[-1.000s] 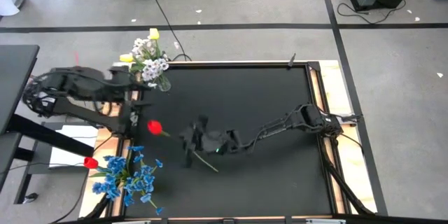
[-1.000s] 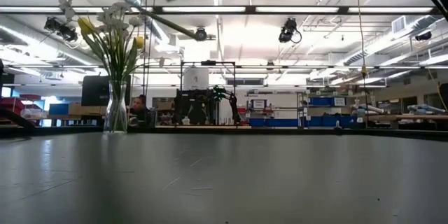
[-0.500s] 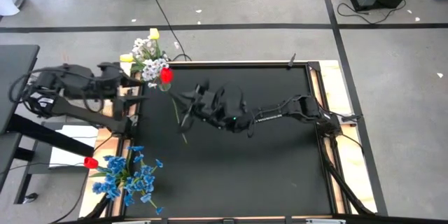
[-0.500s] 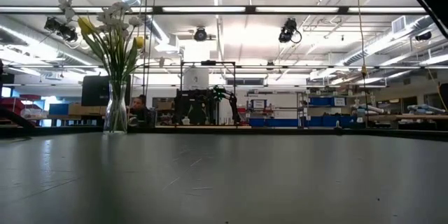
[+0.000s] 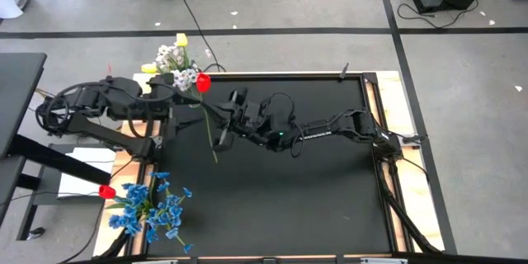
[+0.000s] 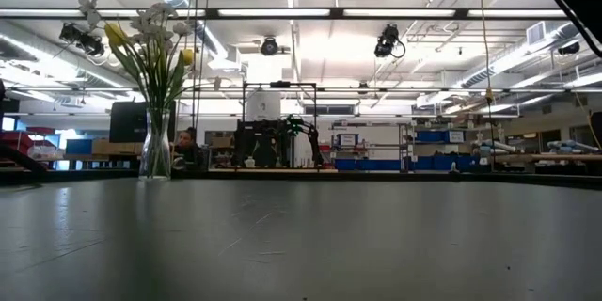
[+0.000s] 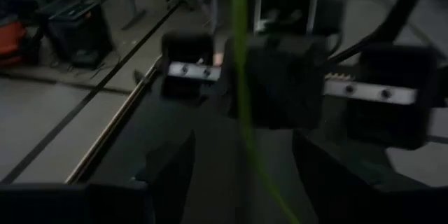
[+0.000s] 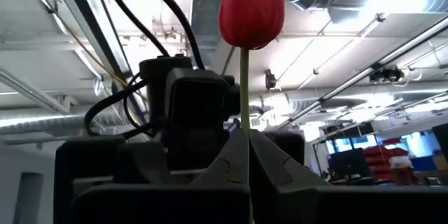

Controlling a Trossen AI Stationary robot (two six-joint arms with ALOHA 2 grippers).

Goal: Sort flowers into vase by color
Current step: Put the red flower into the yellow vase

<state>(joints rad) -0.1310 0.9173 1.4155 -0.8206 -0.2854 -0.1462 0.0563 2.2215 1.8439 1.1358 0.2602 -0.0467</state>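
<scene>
1. High view: the right gripper point(image 5: 233, 118) is clamping a red tulip's stalk point(image 5: 209, 128) at centre-left of the frame, with the bloom point(image 5: 203, 83) lying just beside the white-and-yellow bouquet point(image 5: 176, 64). The left gripper point(image 5: 186, 99) is reaching in with its jaws apart. A handover looks underway; if the right lets go too soon, the tulip could be dropping onto the black bench point(image 5: 330, 198). The blue bunch point(image 5: 153, 208) with another red tulip point(image 5: 106, 190) is sitting at lower left.
2. Low view: the glass vase point(image 6: 156, 146) is standing at left on the bench; a workshop is filling the background.
3. Left wrist view: the green stalk is crossing between its spread fingers point(image 7: 168, 175).
4. Right wrist view: the bloom is standing above closed fingers point(image 8: 231, 155).
</scene>
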